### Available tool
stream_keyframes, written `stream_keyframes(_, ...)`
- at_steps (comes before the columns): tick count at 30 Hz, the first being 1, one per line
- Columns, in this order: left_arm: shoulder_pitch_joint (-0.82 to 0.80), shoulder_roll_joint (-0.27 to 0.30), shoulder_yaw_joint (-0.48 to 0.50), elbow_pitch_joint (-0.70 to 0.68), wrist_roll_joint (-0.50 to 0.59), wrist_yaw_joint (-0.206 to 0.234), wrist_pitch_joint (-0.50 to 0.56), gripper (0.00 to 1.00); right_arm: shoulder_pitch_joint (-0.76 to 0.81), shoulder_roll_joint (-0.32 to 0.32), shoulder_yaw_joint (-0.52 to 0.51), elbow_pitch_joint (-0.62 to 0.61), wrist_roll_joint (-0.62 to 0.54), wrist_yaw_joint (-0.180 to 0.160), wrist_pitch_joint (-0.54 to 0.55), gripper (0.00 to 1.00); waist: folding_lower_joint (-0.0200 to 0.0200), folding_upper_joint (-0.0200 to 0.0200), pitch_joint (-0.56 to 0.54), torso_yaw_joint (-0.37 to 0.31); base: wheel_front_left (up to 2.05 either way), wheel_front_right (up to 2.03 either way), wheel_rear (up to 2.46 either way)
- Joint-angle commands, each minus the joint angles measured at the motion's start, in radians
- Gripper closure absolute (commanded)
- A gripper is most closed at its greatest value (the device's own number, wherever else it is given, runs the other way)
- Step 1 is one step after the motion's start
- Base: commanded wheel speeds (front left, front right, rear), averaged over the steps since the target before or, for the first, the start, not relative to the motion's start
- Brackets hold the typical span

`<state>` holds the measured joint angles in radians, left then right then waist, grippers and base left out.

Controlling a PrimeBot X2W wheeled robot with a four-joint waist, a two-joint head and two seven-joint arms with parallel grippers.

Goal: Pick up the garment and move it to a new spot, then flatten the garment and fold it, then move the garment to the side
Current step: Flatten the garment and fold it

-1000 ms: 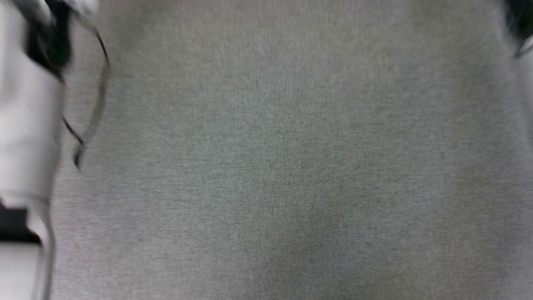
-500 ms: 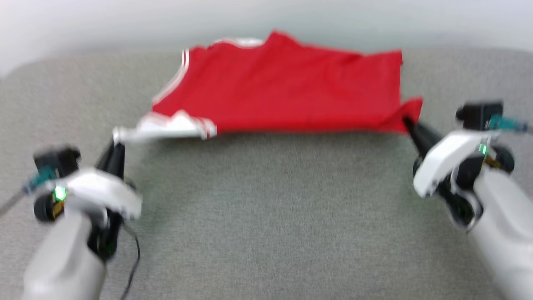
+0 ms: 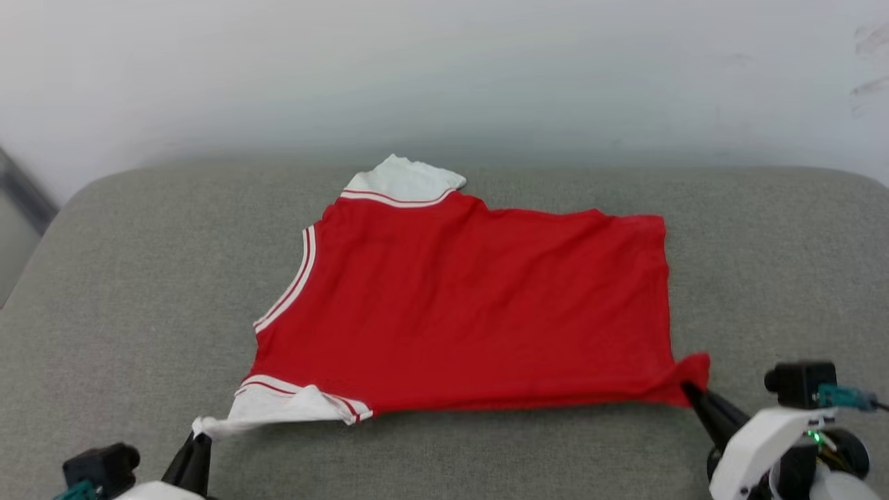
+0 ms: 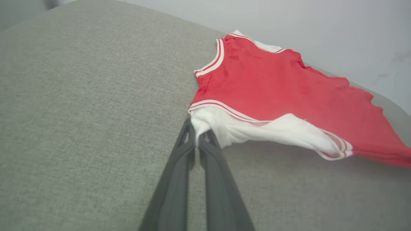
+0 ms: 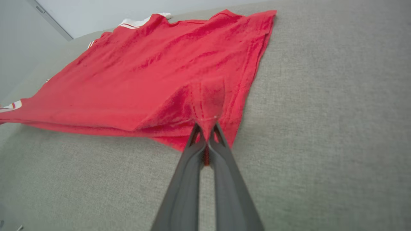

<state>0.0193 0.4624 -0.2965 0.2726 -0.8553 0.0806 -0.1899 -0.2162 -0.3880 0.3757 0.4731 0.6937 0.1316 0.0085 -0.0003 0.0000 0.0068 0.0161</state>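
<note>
The jersey [image 3: 472, 305] lies spread on the grey cushion [image 3: 125, 278]. The left gripper [image 3: 199, 439] pinches its near white sleeve end, and the right gripper [image 3: 688, 387] pinches the near red hem corner. The wrist views show cloth bunched between closed tips.

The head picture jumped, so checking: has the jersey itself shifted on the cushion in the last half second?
Yes, it has shifted. The far sleeve of the jersey still meets the back edge of the cushion; both the camera and the cloth moved.
</note>
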Motion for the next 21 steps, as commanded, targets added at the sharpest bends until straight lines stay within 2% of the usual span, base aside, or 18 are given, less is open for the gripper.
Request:
stream_keyframes(1, 0.049, 0.030, 0.012, -0.057, -0.006, 0.029, 0.021, 1.00, 0.055, 0.000, -0.028, -0.031, -0.019, -0.002, 0.020, 1.00, 0.0003, 0.0000, -0.009, 0.005, 0.00, 0.00, 0.00)
stream_keyframes(5, 0.148, 0.078, 0.016, -0.238, -0.011, 0.109, 0.106, 1.00, 0.154, 0.013, -0.104, -0.131, -0.064, -0.002, 0.074, 1.00, 0.0003, 0.0000, -0.014, 0.005, 0.00, 0.00, 0.00)
stream_keyframes(9, 0.159, 0.112, 0.024, -0.366, -0.008, 0.156, 0.163, 1.00, 0.200, 0.044, -0.185, -0.220, -0.112, -0.002, 0.140, 1.00, 0.0003, 0.0000, -0.006, 0.003, 0.00, 0.00, 0.00)
stream_keyframes(13, 0.078, 0.099, 0.013, -0.391, -0.008, 0.149, 0.186, 1.00, 0.175, 0.088, -0.237, -0.260, -0.155, -0.002, 0.218, 1.00, 0.0003, 0.0000, 0.027, -0.003, 0.00, 0.00, 0.00)
stream_keyframes(21, -0.162, 0.036, 0.009, -0.227, -0.026, 0.083, 0.165, 1.00, 0.028, 0.123, -0.266, -0.244, -0.214, -0.002, 0.305, 1.00, 0.0003, 0.0000, 0.143, -0.032, 0.00, 0.00, 0.00)
